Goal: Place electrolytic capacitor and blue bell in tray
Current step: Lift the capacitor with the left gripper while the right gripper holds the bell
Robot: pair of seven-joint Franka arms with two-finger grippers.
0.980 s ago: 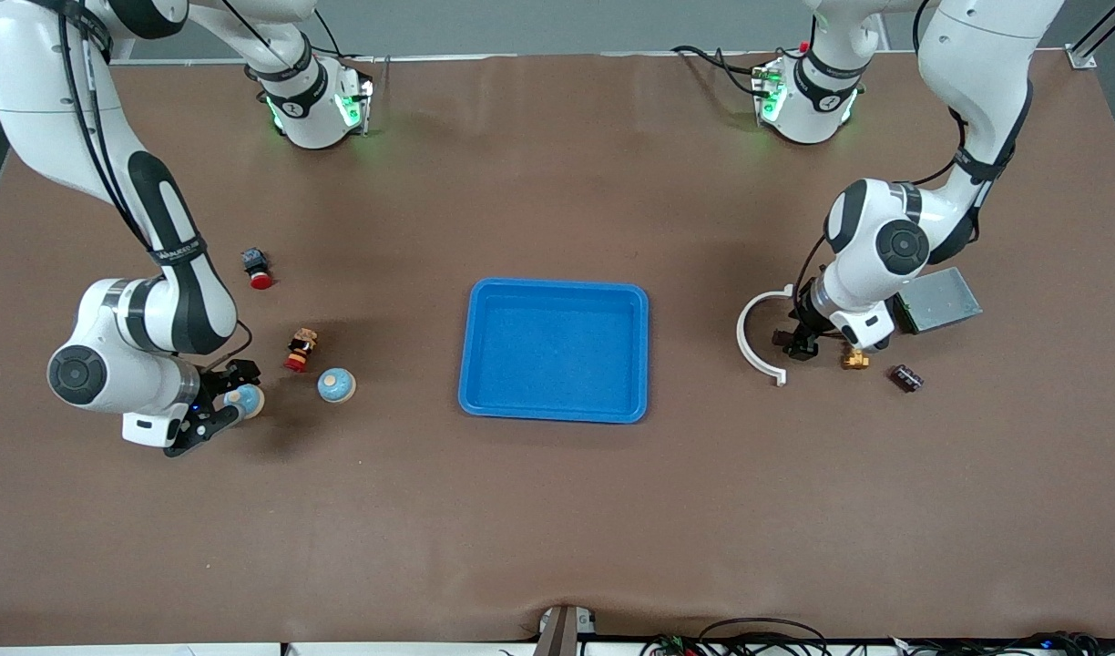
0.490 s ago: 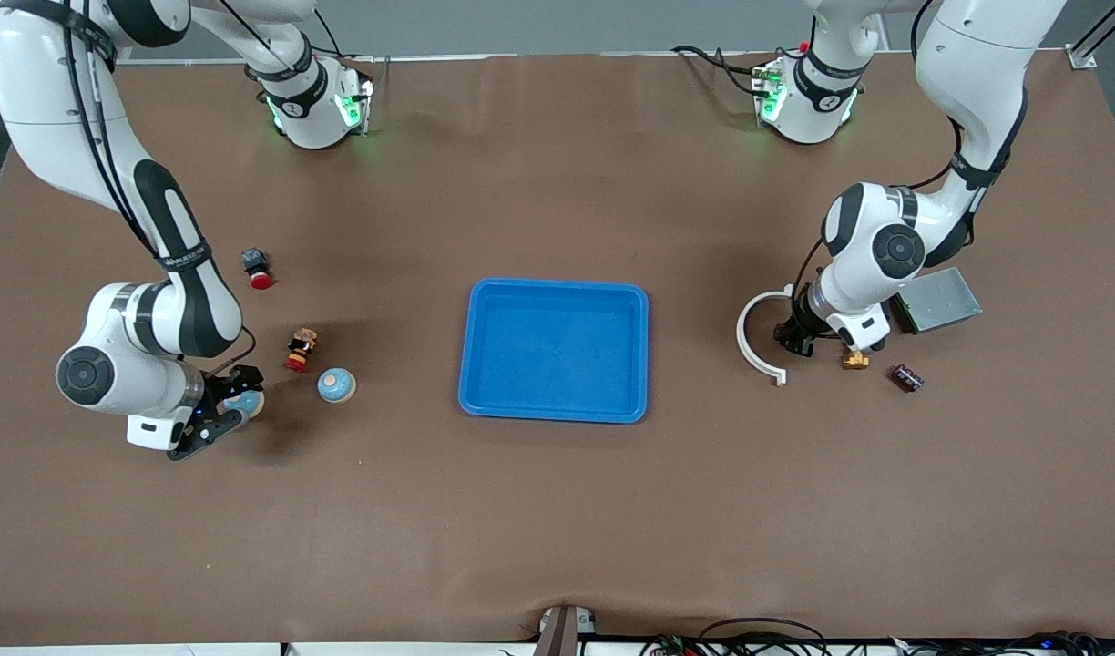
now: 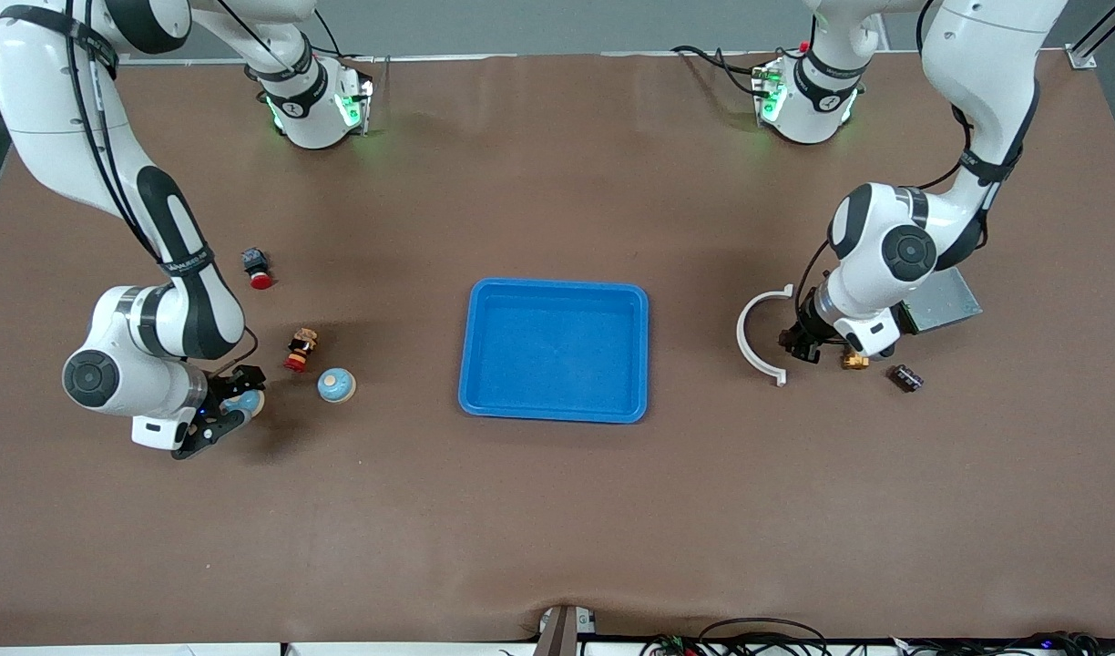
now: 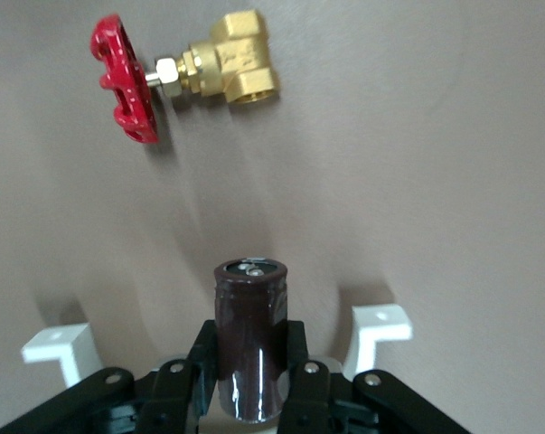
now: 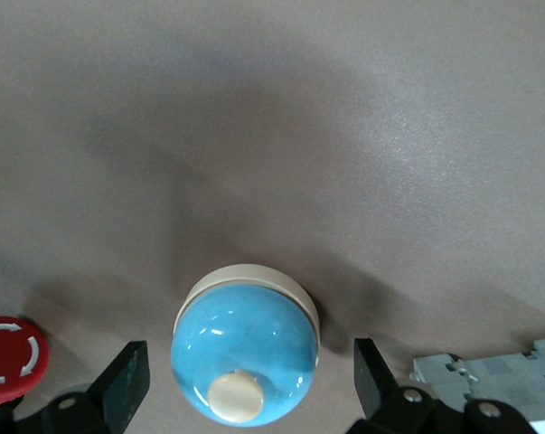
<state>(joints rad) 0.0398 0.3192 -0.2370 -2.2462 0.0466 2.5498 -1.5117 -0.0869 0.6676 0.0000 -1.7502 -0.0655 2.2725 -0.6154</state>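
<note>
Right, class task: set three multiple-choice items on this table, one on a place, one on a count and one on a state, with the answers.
1. The left gripper is: A beside the white arc; B mid-table; C at the right arm's end.
2. Blue bells in the front view: A one; B two; C three.
3. The left gripper is: A open; B shut on the brass valve; C shut on the capacitor.

A: the arc curves right next to it.
B: one blue bell sits between the open fingers of the right gripper, and another blue bell sits nearby.
C: the dark cylinder is clamped in the left wrist view.
</note>
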